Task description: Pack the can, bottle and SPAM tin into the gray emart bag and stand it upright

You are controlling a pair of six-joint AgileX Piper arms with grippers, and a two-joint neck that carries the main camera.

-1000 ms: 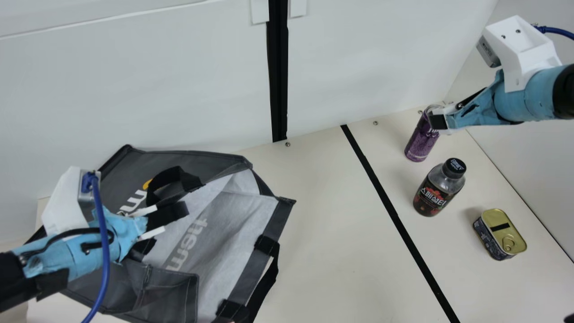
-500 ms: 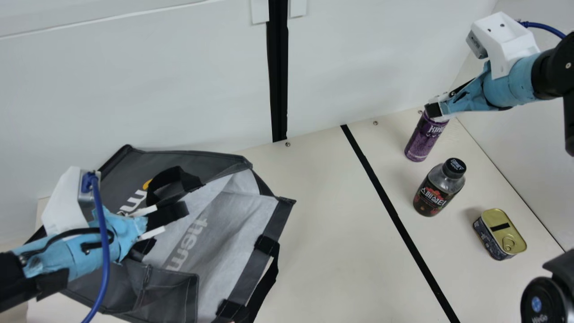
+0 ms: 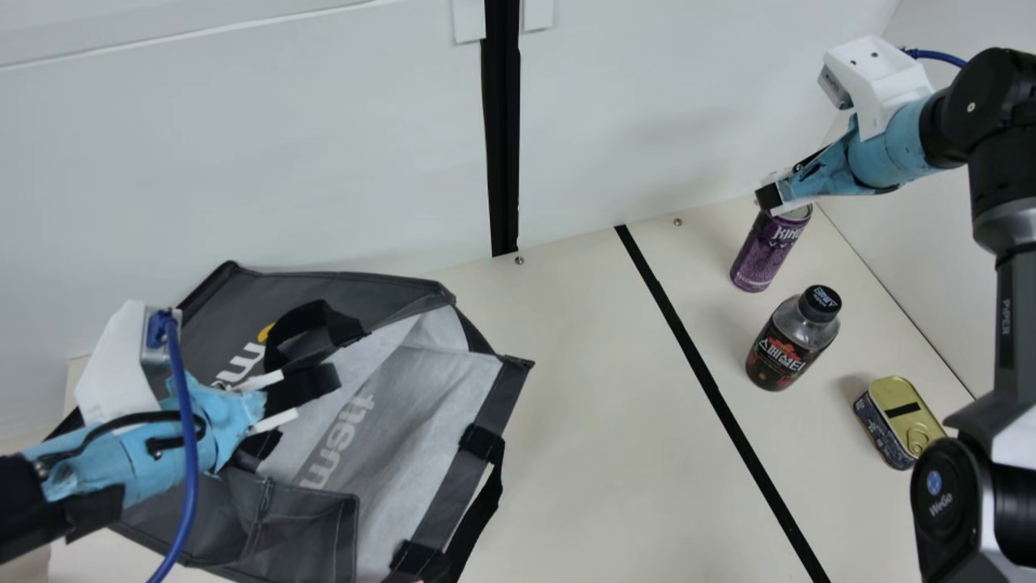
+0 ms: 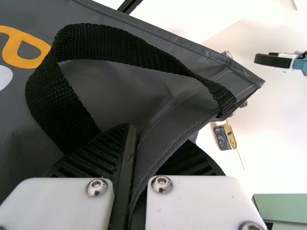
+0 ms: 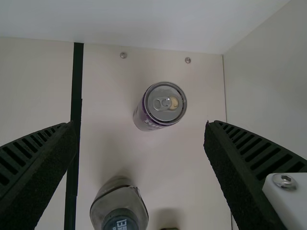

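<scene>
From where I stand, the whole move turns on 1 purple metal can with a silver lid point(image 3: 761, 253), standing upright on the cream table point(image 3: 599, 421), below the right gripper point(image 3: 769, 198). That arm is much the nearer of the 2. Its black ribbed fingers point(image 5: 45, 160) are spread wide, with nothing between them, and the right wrist view shows the can beyond their tips, its lid inside the span between them, nearer the middle than either side. The can's long axis runs up from the table, so I'd expect the gripper to go down and take 1 side of the wall with each finger; how much height remains, I can't tell. The clear bottle with a black cap and dark label point(image 3: 783, 344) stands close by, towards the robot, so a sloppy descent might knock it. Past it lies the low gold-topped tin point(image 3: 898, 421). Well across the table, the left gripper point(image 3: 301, 391) pinches the edge of the gray fabric bag point(image 3: 441, 389), probably to keep its mouth open for all 3 items.
</scene>
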